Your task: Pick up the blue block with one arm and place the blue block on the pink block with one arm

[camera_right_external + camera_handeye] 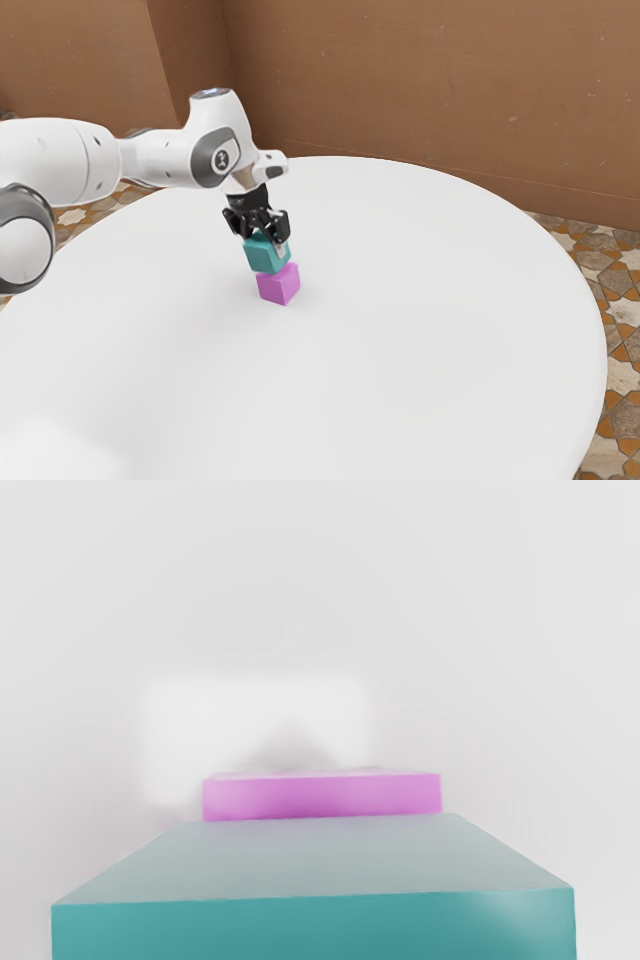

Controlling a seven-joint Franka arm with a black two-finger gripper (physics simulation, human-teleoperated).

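Hand [263,236] clasps blue block [265,257] on pink block [279,285], mid white table [430,310].

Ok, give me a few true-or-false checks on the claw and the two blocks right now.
1. The claw is shut on the blue block. True.
2. The blue block lies beside the pink block. False: it is above it, on or just over its top.
3. The pink block rests on the white table. True.
4. The pink block is tipped on an edge. False: it lies flat.
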